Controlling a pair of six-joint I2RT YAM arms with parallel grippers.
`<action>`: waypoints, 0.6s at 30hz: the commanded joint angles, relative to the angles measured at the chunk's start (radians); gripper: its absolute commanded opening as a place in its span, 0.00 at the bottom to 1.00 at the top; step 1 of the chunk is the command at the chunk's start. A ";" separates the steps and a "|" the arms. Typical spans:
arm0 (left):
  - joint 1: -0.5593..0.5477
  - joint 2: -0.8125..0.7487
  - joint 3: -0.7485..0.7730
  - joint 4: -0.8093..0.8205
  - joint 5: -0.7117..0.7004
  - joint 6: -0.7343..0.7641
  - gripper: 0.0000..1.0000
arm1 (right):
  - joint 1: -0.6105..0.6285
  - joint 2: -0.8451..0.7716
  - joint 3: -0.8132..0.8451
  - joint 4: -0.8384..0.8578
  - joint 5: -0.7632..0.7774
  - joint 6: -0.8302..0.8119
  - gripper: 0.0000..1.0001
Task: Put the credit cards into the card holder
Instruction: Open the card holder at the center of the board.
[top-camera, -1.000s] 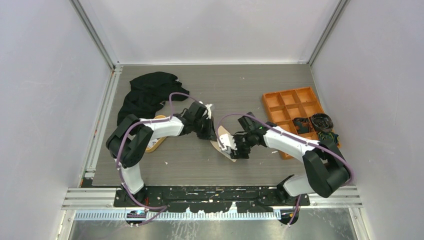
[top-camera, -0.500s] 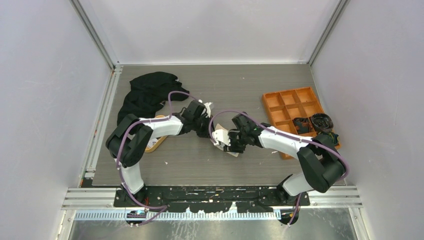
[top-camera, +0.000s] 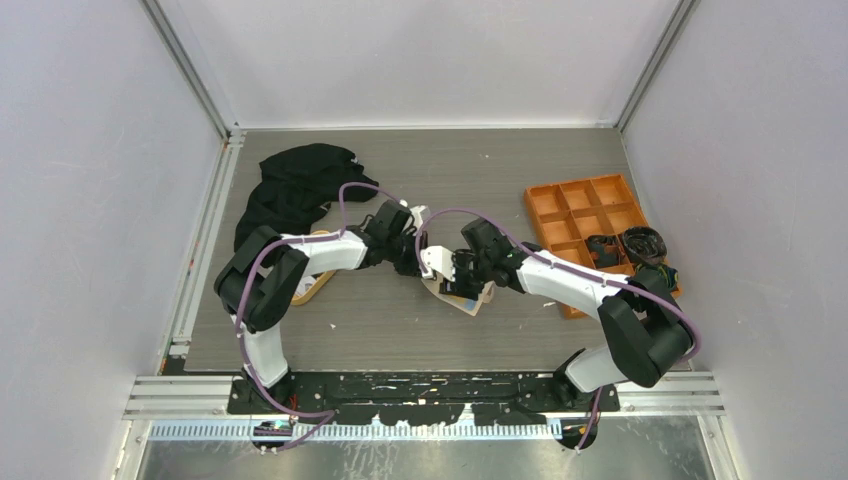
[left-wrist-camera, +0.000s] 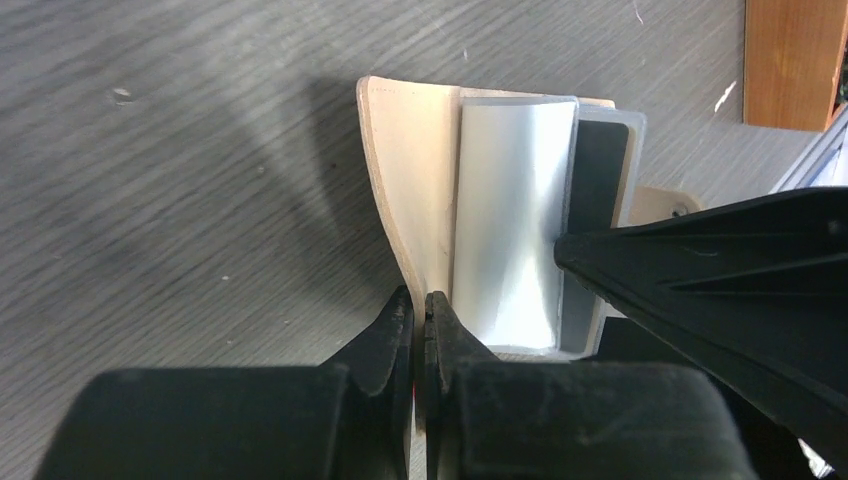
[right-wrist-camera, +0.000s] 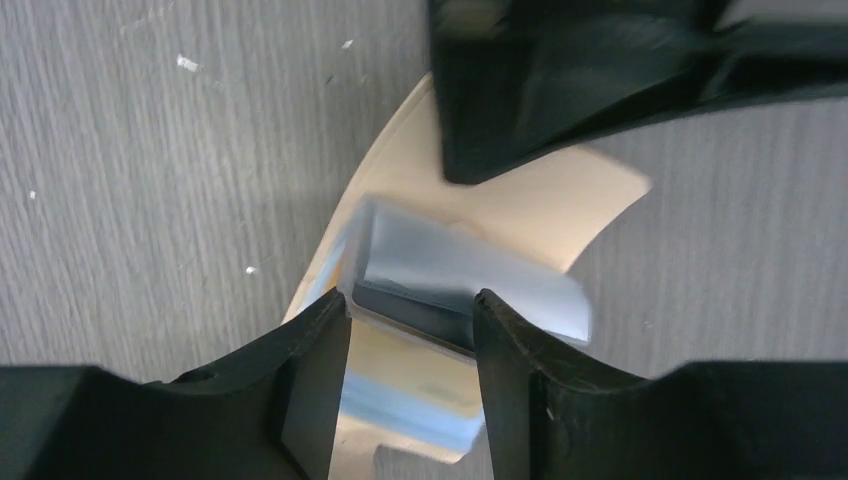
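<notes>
While left hand (left-wrist-camera: 420, 305) clamps holder (left-wrist-camera: 408, 180) flap on tabletop (left-wrist-camera: 150, 150) | right hand (right-wrist-camera: 412, 315) straddles blue pocket (right-wrist-camera: 450, 265), possibly grasping it, unclear

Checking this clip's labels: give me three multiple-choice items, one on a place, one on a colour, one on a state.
1. Where does the black cloth lie? A) back left of the table B) near right corner C) front centre
2. What colour is the compartmented box? A) blue B) orange C) green
3. The left gripper is: A) open in the air B) shut on the cloth C) shut on the card holder's beige flap
Answers: 1 A, seen in the top view; 2 B, plainly orange; 3 C, its wrist view shows the flap pinched.
</notes>
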 joint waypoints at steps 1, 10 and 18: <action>-0.017 0.017 0.025 -0.014 0.092 0.012 0.03 | 0.004 -0.006 0.080 0.134 0.018 0.060 0.55; -0.017 0.020 0.022 -0.014 0.083 -0.005 0.09 | 0.019 0.084 0.151 0.172 0.022 0.183 0.59; -0.011 -0.160 -0.096 0.032 -0.141 -0.050 0.37 | -0.127 -0.024 0.192 0.009 -0.372 0.334 0.61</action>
